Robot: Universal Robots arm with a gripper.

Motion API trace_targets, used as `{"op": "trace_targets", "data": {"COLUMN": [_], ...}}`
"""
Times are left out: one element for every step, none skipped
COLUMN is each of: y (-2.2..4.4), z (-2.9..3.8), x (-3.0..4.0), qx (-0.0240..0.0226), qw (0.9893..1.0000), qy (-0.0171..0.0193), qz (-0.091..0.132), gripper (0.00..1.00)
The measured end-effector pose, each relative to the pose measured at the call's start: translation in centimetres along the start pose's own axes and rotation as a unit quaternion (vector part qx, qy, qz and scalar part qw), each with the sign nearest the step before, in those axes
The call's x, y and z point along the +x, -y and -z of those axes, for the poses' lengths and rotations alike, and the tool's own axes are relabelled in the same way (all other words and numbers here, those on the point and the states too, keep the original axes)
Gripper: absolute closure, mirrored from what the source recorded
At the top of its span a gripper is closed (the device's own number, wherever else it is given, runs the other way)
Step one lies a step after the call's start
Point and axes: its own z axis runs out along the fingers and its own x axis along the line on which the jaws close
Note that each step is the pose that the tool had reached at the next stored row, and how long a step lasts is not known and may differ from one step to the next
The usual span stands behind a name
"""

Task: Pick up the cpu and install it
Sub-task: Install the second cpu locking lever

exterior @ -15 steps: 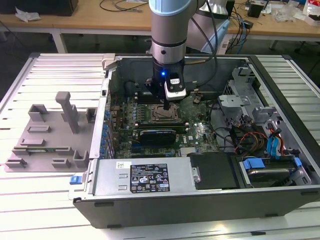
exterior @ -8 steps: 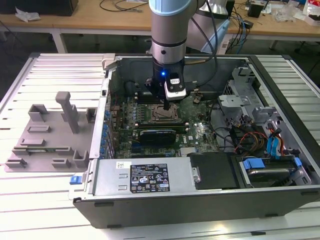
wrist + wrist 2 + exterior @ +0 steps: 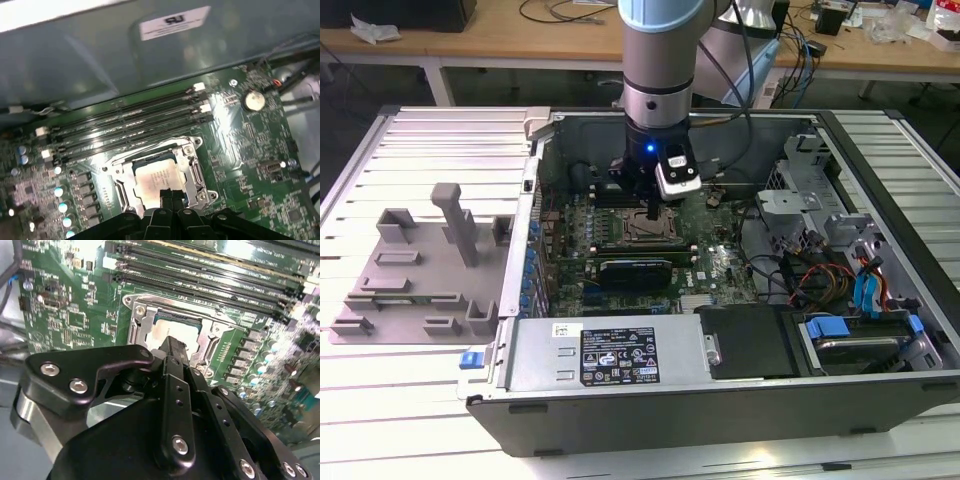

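Gripper [image 3: 651, 213]: lowered into the open computer case [image 3: 620, 415], directly over the socket [image 3: 159, 175]; in both wrist views its dark fingers [image 3: 170, 196] look pressed together, tips at the cpu's edge; contact cannot be told.
Cpu [image 3: 157, 181]: pale silver-white square, lying flat inside the metal-framed socket on the green motherboard [image 3: 240, 150].
Memory slots [image 3: 125, 130]: long dark rows just beside the socket.
Grey fixture [image 3: 415, 270]: on the slatted table, at 9 o'clock from the case in the exterior view.
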Motion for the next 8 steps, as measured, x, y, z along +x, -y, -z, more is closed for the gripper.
{"op": "trace_targets", "data": {"y": [0.00, 0.00, 0.01, 0.01, 0.01, 0.01, 0.01, 0.01], "z": [-0.01, -0.02, -0.03, -0.03, -0.03, -0.03, -0.02, 0.05], "x": [0.00, 0.00, 0.00, 0.01, 0.01, 0.02, 0.02, 0.02], "qx": [-0.0004, -0.0009, -0.0006, 0.0066, 0.0130, 0.0214, 0.0259, 0.0259], "qw": [0.9999, 0.9996, 0.9989, 0.9978, 0.9973, 0.9967, 0.9958, 0.9956], "qy": [-0.0005, -0.0014, -0.0021, -0.0019, -0.0012, -0.0001, 0.0005, 0.0005], "qz": [0.011, 0.029, 0.048, 0.066, 0.072, 0.079, 0.087, 0.090], "gripper": [0.89, 0.89, 0.89, 0.89, 0.89, 0.89, 0.89, 0.89]}}
